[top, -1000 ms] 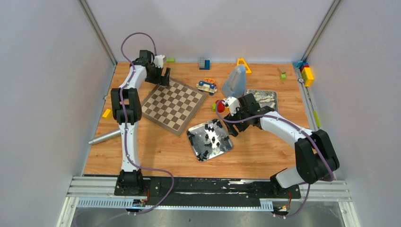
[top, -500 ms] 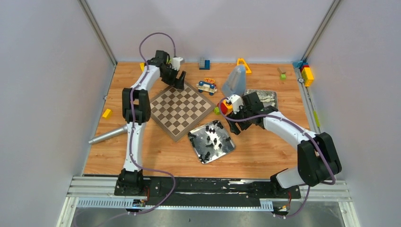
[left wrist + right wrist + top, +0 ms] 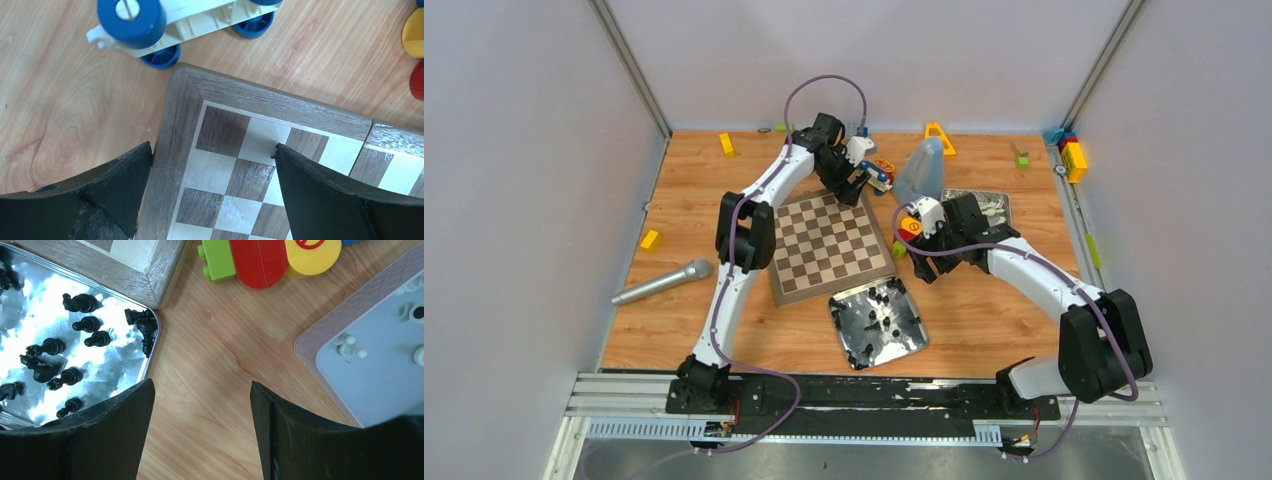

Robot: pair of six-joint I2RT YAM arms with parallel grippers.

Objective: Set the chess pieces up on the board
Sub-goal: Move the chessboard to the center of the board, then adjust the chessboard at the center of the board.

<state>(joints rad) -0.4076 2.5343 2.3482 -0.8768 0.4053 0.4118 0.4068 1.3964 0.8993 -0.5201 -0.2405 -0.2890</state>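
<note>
No pieces stand on the board; the black ones lie in the tray at its near corner. The left gripper, wide, straddles the board's far corner, likely squaring it. The right gripper, wide and empty, hangs beside the tray; next it must pinch one piece.
</note>
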